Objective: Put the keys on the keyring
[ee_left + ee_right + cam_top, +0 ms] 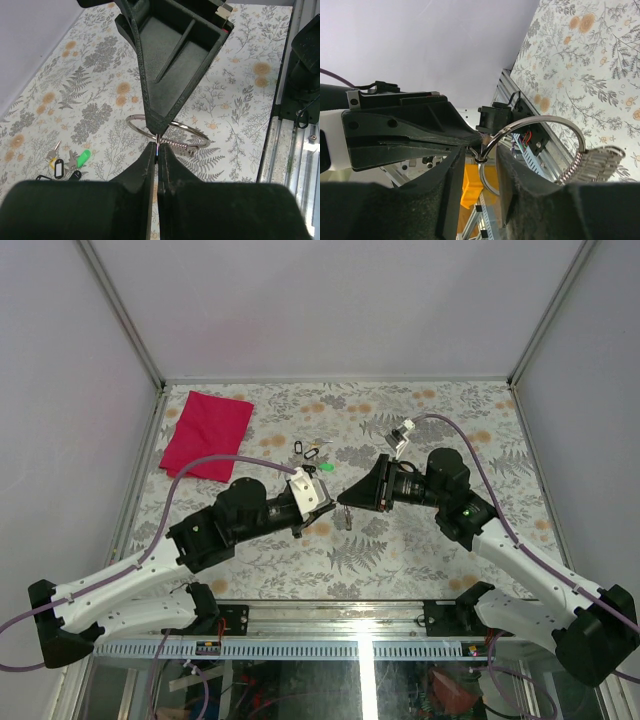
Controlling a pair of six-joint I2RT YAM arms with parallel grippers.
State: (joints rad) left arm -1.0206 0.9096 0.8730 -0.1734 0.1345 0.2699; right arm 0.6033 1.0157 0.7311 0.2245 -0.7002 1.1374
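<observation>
My right gripper (343,500) (481,150) is open around the keyring (545,120), a silver wire ring with a chain of small silvery loops (180,144), above the table; the jaws stand a little apart with the wire between them. My left gripper (328,502) (158,145) meets it tip to tip and is shut on the ring. The keyring also shows in the left wrist view (192,131). Keys with black heads lie on the table beyond the grippers.
A small bright green piece (325,467) (84,157) lies beside the loose keys. A red cloth (205,433) lies at the back left of the patterned table (450,410). Walls close in the back and both sides.
</observation>
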